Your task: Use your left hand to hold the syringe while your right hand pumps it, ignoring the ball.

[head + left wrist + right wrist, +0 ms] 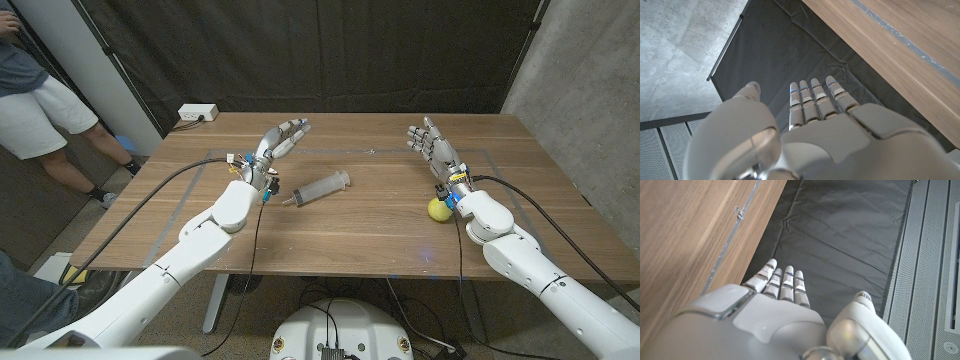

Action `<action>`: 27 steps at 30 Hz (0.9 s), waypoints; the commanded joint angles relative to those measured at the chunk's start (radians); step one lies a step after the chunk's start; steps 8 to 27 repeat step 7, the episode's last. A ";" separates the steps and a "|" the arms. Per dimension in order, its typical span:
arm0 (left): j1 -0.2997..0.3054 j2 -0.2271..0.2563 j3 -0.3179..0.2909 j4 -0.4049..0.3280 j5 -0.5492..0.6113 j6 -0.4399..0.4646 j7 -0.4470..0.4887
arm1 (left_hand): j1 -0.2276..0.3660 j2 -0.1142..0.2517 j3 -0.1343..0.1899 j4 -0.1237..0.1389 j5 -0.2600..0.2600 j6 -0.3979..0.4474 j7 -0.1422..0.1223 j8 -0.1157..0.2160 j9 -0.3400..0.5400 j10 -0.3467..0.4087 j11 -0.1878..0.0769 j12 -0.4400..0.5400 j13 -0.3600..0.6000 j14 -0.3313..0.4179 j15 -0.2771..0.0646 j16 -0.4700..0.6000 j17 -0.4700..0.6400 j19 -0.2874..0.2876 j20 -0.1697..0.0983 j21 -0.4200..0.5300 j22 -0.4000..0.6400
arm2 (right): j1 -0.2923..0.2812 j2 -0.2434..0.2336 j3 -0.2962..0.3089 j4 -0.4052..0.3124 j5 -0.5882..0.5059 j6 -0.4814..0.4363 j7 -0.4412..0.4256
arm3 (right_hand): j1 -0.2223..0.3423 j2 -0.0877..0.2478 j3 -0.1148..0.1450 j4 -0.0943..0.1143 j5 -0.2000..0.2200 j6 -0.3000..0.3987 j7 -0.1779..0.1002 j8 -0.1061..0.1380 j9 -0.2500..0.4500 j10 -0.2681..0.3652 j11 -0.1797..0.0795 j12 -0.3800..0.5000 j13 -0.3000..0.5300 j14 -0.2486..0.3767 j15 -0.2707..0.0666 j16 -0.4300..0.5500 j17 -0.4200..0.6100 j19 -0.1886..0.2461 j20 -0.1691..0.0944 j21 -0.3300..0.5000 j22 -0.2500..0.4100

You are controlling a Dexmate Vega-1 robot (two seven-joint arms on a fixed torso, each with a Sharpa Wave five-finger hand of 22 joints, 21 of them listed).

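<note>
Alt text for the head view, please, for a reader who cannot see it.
A clear syringe lies untouched mid-table between two raised, empty robot hands: the left robot hand and the right robot hand, fingers extended. A yellow-green ball sits on the wooden table by the right wrist; a person stands at the picture's left edge.

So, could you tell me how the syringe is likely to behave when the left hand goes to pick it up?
The syringe lies on its side on the table, so its round barrel may roll if nudged. It looks like clear rigid plastic: probably stiff, light, somewhat slippery. Its plunger may slide if pushed.
</note>
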 commanded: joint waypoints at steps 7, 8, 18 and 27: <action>-0.040 -0.015 0.031 0.020 -0.028 0.021 -0.038 | -0.013 -0.001 -0.004 0.005 0.008 -0.005 0.002 0.000 0.001 -0.004 -0.002 0.004 0.001 -0.007 0.000 0.003 0.003 -0.010 -0.008 -0.002 0.003 | -0.001 -0.004 -0.001 -0.004 -0.004 -0.017 -0.006 | -0.002 0.011 -0.004 0.001 0.008 0.005 -0.003 0.001 0.002 0.009 0.000 -0.005 0.002 0.007 -0.003 -0.002 0.003 0.010 -0.012 0.000 0.001; -0.040 -0.015 0.031 0.020 -0.028 0.021 -0.038 | -0.013 -0.001 -0.004 0.005 0.008 -0.005 0.002 0.000 0.001 -0.004 -0.002 0.004 0.001 -0.007 0.000 0.003 0.003 -0.010 -0.008 -0.002 0.003 | -0.001 -0.004 -0.001 -0.004 -0.004 -0.017 -0.006 | -0.002 0.011 -0.004 0.001 0.008 0.005 -0.003 0.001 0.002 0.009 0.000 -0.005 0.002 0.007 -0.003 -0.002 0.003 0.010 -0.012 0.000 0.001; -0.040 -0.015 0.031 0.020 -0.028 0.021 -0.038 | -0.013 -0.001 -0.004 0.005 0.008 -0.005 0.002 0.000 0.001 -0.004 -0.002 0.004 0.001 -0.007 0.000 0.003 0.003 -0.010 -0.008 -0.002 0.003 | -0.001 -0.004 -0.001 -0.004 -0.004 -0.017 -0.006 | -0.002 0.011 -0.004 0.001 0.008 0.005 -0.003 0.001 0.002 0.009 0.000 -0.005 0.002 0.007 -0.003 -0.002 0.003 0.010 -0.012 0.000 0.001; -0.040 -0.015 0.031 0.020 -0.028 0.021 -0.038 | -0.013 -0.001 -0.004 0.005 0.008 -0.005 0.002 0.000 0.001 -0.004 -0.002 0.004 0.001 -0.007 0.000 0.003 0.003 -0.010 -0.008 -0.002 0.003 | -0.001 -0.004 -0.001 -0.004 -0.004 -0.017 -0.006 | -0.002 0.011 -0.004 0.001 0.008 0.005 -0.003 0.001 0.002 0.009 0.000 -0.005 0.002 0.007 -0.003 -0.002 0.003 0.010 -0.012 0.000 0.001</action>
